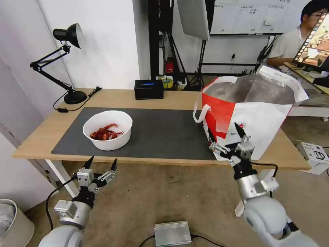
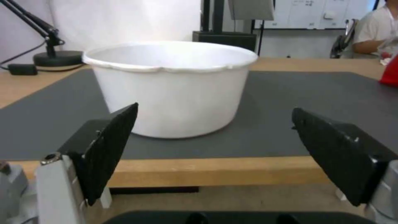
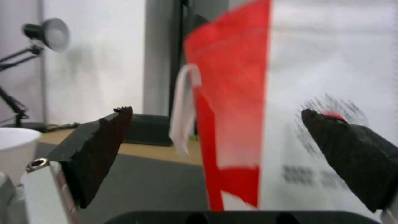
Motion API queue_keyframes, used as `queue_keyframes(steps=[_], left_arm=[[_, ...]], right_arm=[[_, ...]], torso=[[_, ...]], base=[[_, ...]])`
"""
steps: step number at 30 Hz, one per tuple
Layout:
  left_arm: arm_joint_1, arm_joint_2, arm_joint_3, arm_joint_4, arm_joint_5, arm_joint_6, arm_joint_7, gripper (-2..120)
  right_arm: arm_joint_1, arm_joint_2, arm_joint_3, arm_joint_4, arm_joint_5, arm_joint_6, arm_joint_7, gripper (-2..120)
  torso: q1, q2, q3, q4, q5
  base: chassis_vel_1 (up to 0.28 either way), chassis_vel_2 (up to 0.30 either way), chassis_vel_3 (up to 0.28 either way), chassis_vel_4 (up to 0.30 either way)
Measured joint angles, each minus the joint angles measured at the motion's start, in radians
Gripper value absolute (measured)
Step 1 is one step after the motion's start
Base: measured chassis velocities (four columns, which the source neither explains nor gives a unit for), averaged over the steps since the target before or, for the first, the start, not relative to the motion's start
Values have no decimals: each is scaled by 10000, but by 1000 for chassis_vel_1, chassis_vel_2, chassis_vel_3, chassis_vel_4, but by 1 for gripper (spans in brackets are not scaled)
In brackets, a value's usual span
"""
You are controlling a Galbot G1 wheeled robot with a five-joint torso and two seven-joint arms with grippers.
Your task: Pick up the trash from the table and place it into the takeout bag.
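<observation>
Only one piece of trash shows on the table (image 1: 41, 137) rn: the white bowl (image 1: 108, 129) w/ red crayfish shells (image 1: 105, 132) inside, sitting on the dark grey mat (image 1: 161, 132) toward the robot's left, well apart from the takeout bag (image 1: 253, 113). Bag stands upright at the table's right end, mouth wide open, foil lining visible; what's inside it can't be made out from here, so can't say how much trash is already in. Left gripper (image 1: 101, 165) hangs slightly above and in front of the table edge, just short of the bowl, fingers spread wide, holding nothing; left wrist view looks straight at the bowl's side wall (image 2: 170, 90) framed between the two fingers. Right gripper (image 1: 226, 134) is up against the bag's near face by the red logo, also spread and empty; in the right wrist view the bag's red-and-white panel (image 3: 269, 93) and a white loop handle (image 3: 184, 105) sit close ahead. Judgement: the bowl is still left to do, at least, not yet grasped. Black box (image 1: 148, 89) and desk lamp (image 1: 65, 61) at the back edge aren't part of the job
</observation>
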Motion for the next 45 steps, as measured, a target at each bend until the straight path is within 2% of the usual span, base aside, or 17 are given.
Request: queue_keyframes(steps=[11,18,26,34,45], left_arm=[[-42,199,58,105,-94,4,-4,100],[-61,247,143,112,-102,5,-4,100],[-120,265,177,109,-135,5,-10,100],[-69,167,73,-46,-162,11,-47,100],[-115,116,64,-85,-169,26,-55,100]], right_arm=[[-1951,1207,-177,507,-838,-448,622,100],[-2550,1537,-387,908,-1199,-1087,1095,100],[-2982,1395,-305,1286,-1544,-1264,1289,100],[-3241,1105,-203,1596,-1402,-1729,864,100],[-3162,1091,-289,1483,-1576,-1775,528,100]], torso=[[-1,0,0,-1,-1],[-1,0,0,1,-1],[0,0,0,1,0],[0,0,0,1,0],[0,-1,1,0,1]], base=[[0,0,0,0],[0,0,0,0],[0,0,0,0],[0,0,0,0],[0,0,0,0]])
